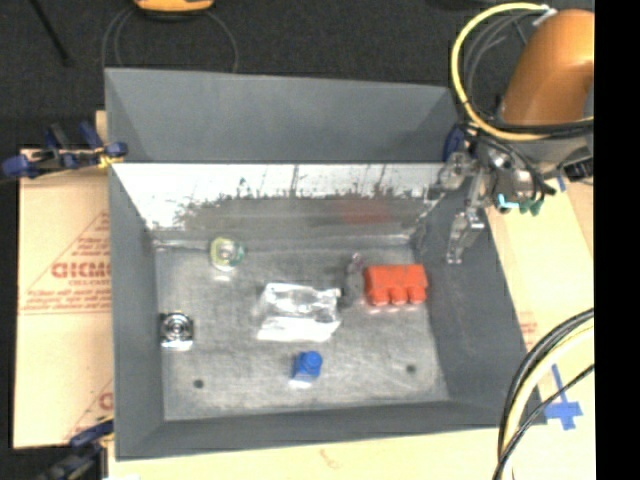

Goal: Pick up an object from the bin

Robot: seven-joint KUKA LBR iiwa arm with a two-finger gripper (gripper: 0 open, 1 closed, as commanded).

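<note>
My gripper hangs over the bin's right side, near the back right corner, its two fingers pointing down and a little apart with nothing between them. Closest to it, just down and left on the bin floor, lies an orange-red block with three rounded bumps. A small dark piece sits against the block's left side. Further left lies a crumpled clear plastic wrapper.
A small blue cap-like piece lies near the front of the bin. A shiny metal round part rests at the left wall, and a clear yellowish ball lies at the back left.
</note>
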